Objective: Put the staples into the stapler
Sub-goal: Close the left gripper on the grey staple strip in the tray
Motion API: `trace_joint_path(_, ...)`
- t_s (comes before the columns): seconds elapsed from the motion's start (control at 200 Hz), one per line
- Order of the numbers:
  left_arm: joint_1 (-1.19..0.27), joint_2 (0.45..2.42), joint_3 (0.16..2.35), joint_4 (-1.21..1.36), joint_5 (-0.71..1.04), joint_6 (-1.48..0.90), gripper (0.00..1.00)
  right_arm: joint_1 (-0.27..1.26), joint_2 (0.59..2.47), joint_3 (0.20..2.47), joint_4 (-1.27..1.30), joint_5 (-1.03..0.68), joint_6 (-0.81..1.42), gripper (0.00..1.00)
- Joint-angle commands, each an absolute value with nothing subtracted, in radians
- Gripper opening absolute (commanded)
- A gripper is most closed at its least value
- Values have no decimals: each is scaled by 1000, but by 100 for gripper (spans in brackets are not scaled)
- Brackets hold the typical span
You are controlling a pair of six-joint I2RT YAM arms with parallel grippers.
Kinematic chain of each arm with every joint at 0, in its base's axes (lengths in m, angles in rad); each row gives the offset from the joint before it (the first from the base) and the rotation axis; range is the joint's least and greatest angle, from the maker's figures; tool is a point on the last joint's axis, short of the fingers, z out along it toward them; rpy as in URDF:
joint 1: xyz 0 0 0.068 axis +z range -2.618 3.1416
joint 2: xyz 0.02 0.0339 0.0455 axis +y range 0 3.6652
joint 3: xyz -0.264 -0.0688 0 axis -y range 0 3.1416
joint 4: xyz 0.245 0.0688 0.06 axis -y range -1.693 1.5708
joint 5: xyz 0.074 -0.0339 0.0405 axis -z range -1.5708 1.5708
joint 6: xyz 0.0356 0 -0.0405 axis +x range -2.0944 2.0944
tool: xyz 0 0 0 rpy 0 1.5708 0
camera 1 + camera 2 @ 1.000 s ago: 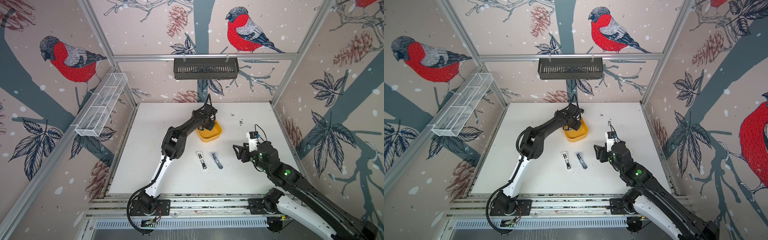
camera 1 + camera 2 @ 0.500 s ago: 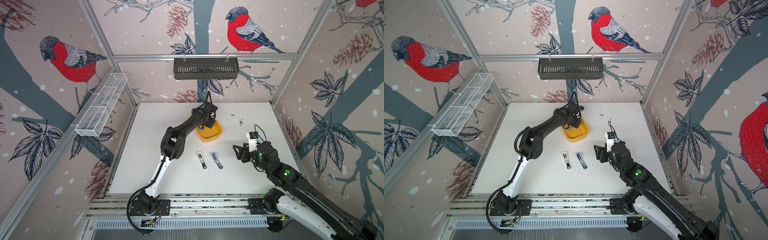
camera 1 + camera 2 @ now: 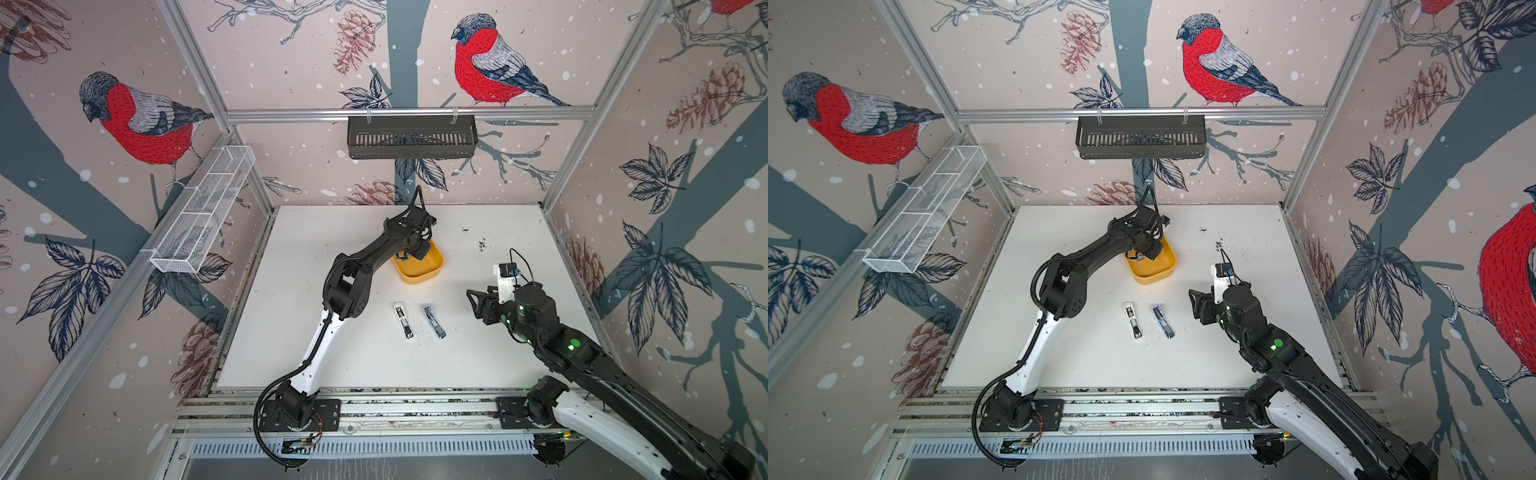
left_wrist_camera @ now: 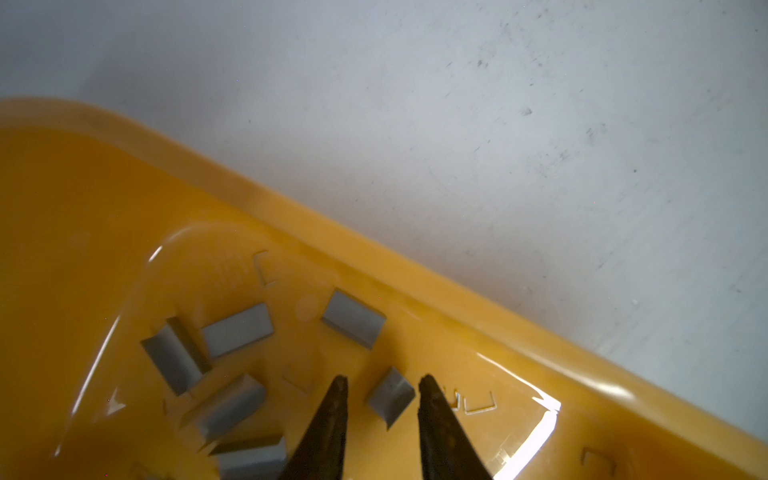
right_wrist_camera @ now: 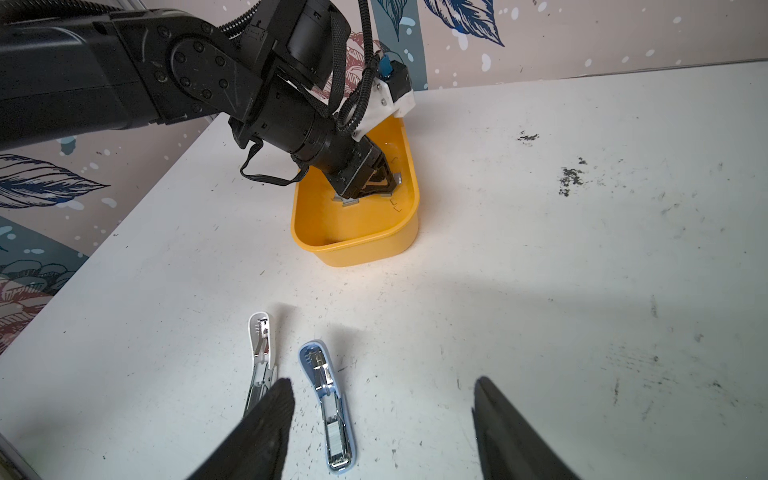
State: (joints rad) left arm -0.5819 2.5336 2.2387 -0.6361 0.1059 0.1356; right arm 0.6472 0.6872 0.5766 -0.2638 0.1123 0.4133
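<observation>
two staplers lie opened flat side by side near the middle of the table (image 3: 324,257): a white stapler (image 5: 262,353) on the left and a blue stapler (image 5: 326,399) just to its right, not touching. one yellow tray (image 4: 374,249) sits farther back, and the staples (image 4: 237,334) are in it. six grey strips can be counted in the left wrist view, plus a few loose single ones. the strip nearest the frame edge is cut off, so there may be more.

the left pincer (image 4: 382,384) is down inside the tray with its tips apart. one short strip lies between them and, as far as the blur allows, touches neither. the right pincer (image 5: 382,384) hangs over the right side of the table, spread wide with nothing between.

against a second ago, the staplers, tray and right pincer sit the same, and the left pincer has shifted only slightly upward. in both top views the left pincer hides most of the staples.
</observation>
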Motion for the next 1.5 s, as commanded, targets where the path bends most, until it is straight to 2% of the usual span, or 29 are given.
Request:
trace_joint_path(0.0, -578, 2540, 2246, -634, 150, 165, 34, 646, 690, 580, -247, 112, 405, 69)
trace_joint_path(0.325, -578, 2557, 2248, -634, 185, 169, 35, 644, 684, 583, -258, 116, 407, 69)
trace_joint_path(0.56, -578, 2548, 2246, -667, 158, 167, 29, 642, 682, 578, -253, 114, 408, 69)
trace_joint_path(0.991, -575, 2521, 2206, -675, 140, 183, 27, 643, 674, 570, -252, 114, 414, 69)
trace_joint_path(1.496, -574, 2524, 2239, -667, 151, 190, 15, 642, 679, 571, -245, 118, 411, 69)
